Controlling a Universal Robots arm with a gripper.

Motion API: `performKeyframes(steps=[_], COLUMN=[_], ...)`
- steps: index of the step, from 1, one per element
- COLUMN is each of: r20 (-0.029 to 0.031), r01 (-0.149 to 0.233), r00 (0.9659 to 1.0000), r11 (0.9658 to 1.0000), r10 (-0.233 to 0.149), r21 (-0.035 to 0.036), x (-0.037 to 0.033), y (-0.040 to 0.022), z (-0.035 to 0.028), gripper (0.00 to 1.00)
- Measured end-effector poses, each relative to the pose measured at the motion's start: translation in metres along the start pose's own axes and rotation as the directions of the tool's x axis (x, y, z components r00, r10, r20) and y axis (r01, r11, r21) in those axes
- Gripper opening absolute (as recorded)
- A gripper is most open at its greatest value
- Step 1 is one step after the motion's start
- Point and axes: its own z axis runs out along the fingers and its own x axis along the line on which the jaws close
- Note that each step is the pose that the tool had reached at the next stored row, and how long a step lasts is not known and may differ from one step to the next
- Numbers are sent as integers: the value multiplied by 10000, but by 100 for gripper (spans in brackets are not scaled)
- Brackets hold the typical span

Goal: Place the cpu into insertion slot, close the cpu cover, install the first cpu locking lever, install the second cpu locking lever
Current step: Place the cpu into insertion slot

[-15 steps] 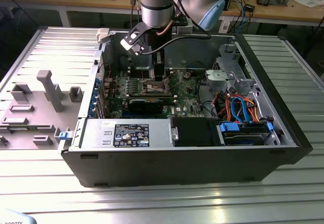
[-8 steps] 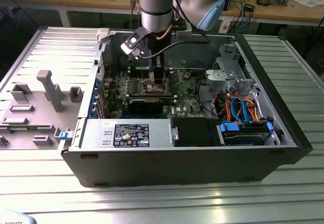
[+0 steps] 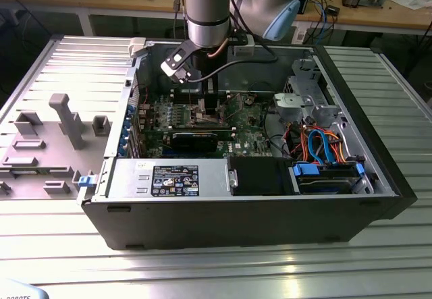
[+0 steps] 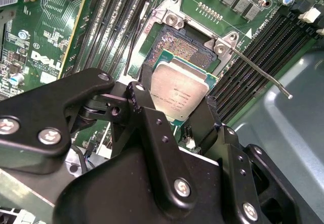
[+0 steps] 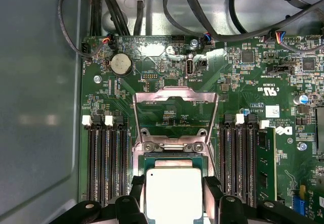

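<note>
In both wrist views the cpu (image 4: 180, 88) (image 5: 172, 192) shows as a small silver-grey square chip held between my two black fingers (image 4: 143, 90) (image 5: 210, 192). My gripper (image 4: 177, 101) (image 5: 173, 196) (image 3: 202, 102) is shut on it, reaching down into the open computer case. The chip hangs close over the insertion slot (image 4: 178, 43) (image 5: 174, 157), part of whose dark pin field shows beyond the chip's edge. The cpu cover (image 5: 175, 95) stands swung open beside the slot. One thin locking lever (image 4: 263, 74) sticks out free to the side.
Long black memory slots (image 5: 107, 163) (image 5: 237, 158) flank the socket on both sides. A black expansion card (image 3: 196, 140), the power supply (image 3: 169, 177) and a drive bay with orange and blue cables (image 3: 324, 152) fill the case. Black cables (image 5: 202, 16) run beside the board.
</note>
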Motion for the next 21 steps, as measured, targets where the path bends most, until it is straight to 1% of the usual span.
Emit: performKeyframes(steps=[10, 11, 12, 14, 21], r20=[-4, -4, -1, -2, -5], r01=[-4, -1, 0, 23, 65], r00=[10000, 10000, 10000, 10000, 10000], r11=[10000, 10000, 10000, 10000, 10000], r10=[4, 1, 0, -23, -65], r21=[-4, -3, -1, -1, -2], x=[1, 1, -1, -1, -2], y=[-5, -7, -11, -35, -69], z=[8, 19, 43, 109, 183], gripper=[54, 54, 54, 54, 54])
